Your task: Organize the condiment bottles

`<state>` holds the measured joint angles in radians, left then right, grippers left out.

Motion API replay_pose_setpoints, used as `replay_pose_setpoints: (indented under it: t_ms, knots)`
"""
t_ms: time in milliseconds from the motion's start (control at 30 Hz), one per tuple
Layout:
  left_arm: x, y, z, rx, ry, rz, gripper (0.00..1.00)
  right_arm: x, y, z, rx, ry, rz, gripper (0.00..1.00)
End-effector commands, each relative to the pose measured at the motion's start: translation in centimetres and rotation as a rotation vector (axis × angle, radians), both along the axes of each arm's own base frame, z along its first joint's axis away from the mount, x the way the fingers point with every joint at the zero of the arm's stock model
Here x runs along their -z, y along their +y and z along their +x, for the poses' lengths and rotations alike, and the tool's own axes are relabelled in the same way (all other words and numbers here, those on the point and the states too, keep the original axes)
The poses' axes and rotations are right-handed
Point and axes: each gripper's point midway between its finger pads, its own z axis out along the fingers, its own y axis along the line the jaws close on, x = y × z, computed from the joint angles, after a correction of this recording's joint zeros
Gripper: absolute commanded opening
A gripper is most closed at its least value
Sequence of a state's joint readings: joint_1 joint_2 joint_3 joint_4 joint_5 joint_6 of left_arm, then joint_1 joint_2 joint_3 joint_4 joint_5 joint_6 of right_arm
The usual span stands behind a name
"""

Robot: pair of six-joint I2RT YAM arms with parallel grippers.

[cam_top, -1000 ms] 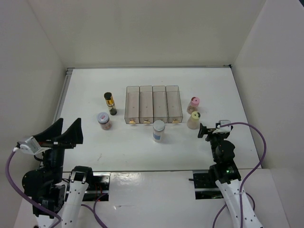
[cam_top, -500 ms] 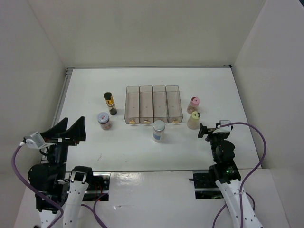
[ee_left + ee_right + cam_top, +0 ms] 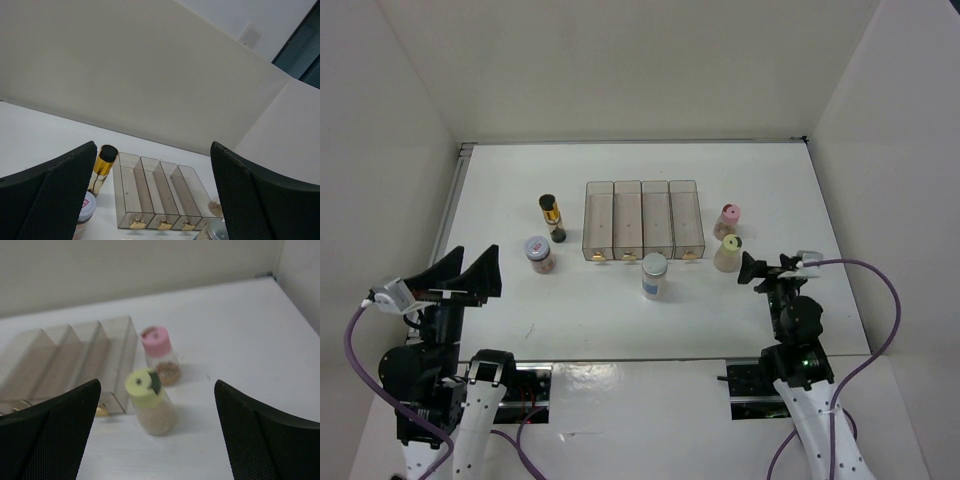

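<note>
Five bottles stand on the white table around a clear four-slot tray (image 3: 642, 219). The slim black-capped amber bottle (image 3: 552, 217) and the lilac-lidded brown jar (image 3: 539, 254) stand left of the tray. The pale-blue-lidded clear jar (image 3: 654, 275) stands in front of it. The pink-capped bottle (image 3: 728, 220) and the cream yellow-capped bottle (image 3: 728, 253) stand at its right. My left gripper (image 3: 462, 279) is open and empty, raised at the near left. My right gripper (image 3: 757, 271) is open and empty, just right of the yellow-capped bottle (image 3: 150, 401), with the pink-capped one (image 3: 161, 354) behind.
White walls enclose the table on the left, back and right. The tray's slots (image 3: 156, 191) hold nothing and have gold knobs at their near ends. The arm bases stand at the near edge.
My left gripper has swung a little toward the table. My right gripper has turned and tilted slightly by the yellow-capped bottle. No bottle has moved.
</note>
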<state>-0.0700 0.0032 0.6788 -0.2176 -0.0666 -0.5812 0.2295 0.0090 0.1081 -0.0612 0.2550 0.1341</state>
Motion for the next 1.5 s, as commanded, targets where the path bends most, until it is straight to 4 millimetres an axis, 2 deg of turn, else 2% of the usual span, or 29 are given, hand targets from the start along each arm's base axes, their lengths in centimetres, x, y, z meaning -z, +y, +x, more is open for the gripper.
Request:
replay_pose_setpoints:
  t_ms: [0, 133, 167, 200, 233, 300, 333, 400, 433, 467, 500, 533, 567, 600, 667, 700, 733, 767, 833, 933, 1067, 1133, 1167, 1200, 1300, 1333, 1367, 1433, 1467]
  knots:
    - [-2.7, 0.2, -3.2, 0.001, -0.169, 0.003, 1.00, -13.1, 0.9, -3.8, -0.099, -0.346, 0.089, 0.98]
    - [-3.5, -0.7, -3.5, 0.035, -0.186, 0.057, 1.00, -17.0, 0.6, -5.6, -0.110, -0.432, 0.303, 0.98]
    - [-3.2, -0.7, -2.5, 0.036, -0.143, 0.059, 1.00, -17.6, 0.6, -6.2, -0.120, -0.423, 0.344, 0.98]
    - [-3.0, -0.5, -1.9, 0.018, -0.106, 0.064, 1.00, -20.8, -1.0, -8.2, -0.071, -0.494, 0.439, 0.98]
    - [-3.2, -0.5, -1.9, 0.020, -0.068, 0.084, 1.00, -21.8, -1.5, -9.0, -0.069, -0.506, 0.569, 0.98]
    - [-1.8, -0.5, 1.1, 0.006, 0.080, 0.150, 1.00, -23.3, -2.9, -10.3, -0.020, -0.546, 0.640, 0.98]
    - [-2.0, -0.6, 2.8, 0.007, 0.149, 0.170, 1.00, -22.5, -4.7, -10.1, 0.083, -0.545, 0.720, 0.98]
    - [-0.2, 0.0, 5.7, -0.029, 0.293, 0.205, 1.00, -17.3, -7.7, -9.0, 0.323, -0.446, 0.913, 0.98]
    - [0.0, 0.1, 6.6, -0.039, 0.326, 0.217, 1.00, -15.9, -7.4, -8.4, 0.326, -0.432, 1.099, 0.99]
    - [-0.5, 0.3, 7.0, -0.050, 0.341, 0.228, 1.00, -13.9, -7.2, -7.7, 0.355, -0.377, 1.100, 0.99]
    - [0.1, 0.3, 7.8, -0.048, 0.384, 0.249, 1.00, -14.1, -6.6, -7.3, 0.319, -0.371, 1.087, 0.99]
    - [1.5, 0.2, 9.7, -0.043, 0.463, 0.278, 1.00, -13.9, -4.6, -6.4, 0.215, -0.316, 0.941, 0.99]
    - [2.1, 0.1, 10.5, -0.038, 0.504, 0.283, 1.00, -15.3, -3.5, -6.1, 0.127, -0.348, 0.884, 0.99]
    - [3.3, -0.1, 12.1, -0.020, 0.582, 0.304, 1.00, -18.4, -2.7, -6.7, 0.030, -0.453, 0.883, 0.99]
    - [5.0, -0.6, 13.2, 0.014, 0.667, 0.324, 1.00, -19.5, -1.2, -6.5, -0.091, -0.503, 0.933, 0.99]
    - [6.1, -0.7, 14.4, 0.020, 0.714, 0.328, 1.00, -19.3, -0.7, -6.2, -0.122, -0.509, 0.963, 0.99]
    - [6.8, -0.7, 14.7, 0.024, 0.741, 0.331, 1.00, -17.8, 0.9, -5.3, -0.183, -0.467, 0.942, 0.99]
    - [7.2, -0.7, 15.2, 0.025, 0.751, 0.341, 1.00, -18.4, 1.7, -5.5, -0.245, -0.498, 0.916, 0.99]
    - [6.9, -0.7, 15.8, 0.022, 0.730, 0.362, 1.00, -17.8, 2.8, -5.3, -0.293, -0.470, 0.857, 0.99]
    - [7.9, -0.2, 16.7, -0.001, 0.758, 0.387, 1.00, -18.6, 2.0, -5.6, -0.239, -0.474, 0.806, 0.99]
    - [10.8, -0.3, 18.8, 0.013, 0.841, 0.405, 1.00, -19.7, 0.4, -4.6, -0.106, -0.430, 0.683, 0.98]
    - [10.9, -1.2, 19.8, 0.055, 0.830, 0.403, 1.00, -20.6, 1.4, -2.9, -0.115, -0.359, 0.625, 0.98]
    - [12.0, -1.4, 20.3, 0.073, 0.861, 0.405, 1.00, -22.3, 2.1, -2.9, -0.153, -0.360, 0.582, 0.98]
    - [11.9, -1.7, 20.8, 0.084, 0.854, 0.404, 1.00, -21.6, 3.0, -0.7, -0.155, -0.284, 0.540, 0.98]
    - [12.9, -2.3, 22.0, 0.114, 0.881, 0.395, 1.00, -22.6, 3.9, 2.3, -0.147, -0.177, 0.410, 0.98]
    - [13.1, -2.5, 22.3, 0.129, 0.880, 0.394, 1.00, -22.1, 4.0, 2.9, -0.135, -0.129, 0.375, 0.98]
    - [13.4, -2.6, 22.8, 0.131, 0.892, 0.394, 1.00, -23.7, 3.9, 2.9, -0.133, -0.138, 0.348, 0.98]
    - [13.8, -2.7, 23.5, 0.130, 0.892, 0.385, 1.00, -22.5, 4.4, 4.2, -0.139, -0.068, 0.269, 0.98]
    - [13.7, -2.5, 23.7, 0.118, 0.885, 0.385, 1.00, -23.2, 4.4, 4.4, -0.139, -0.077, 0.256, 0.98]
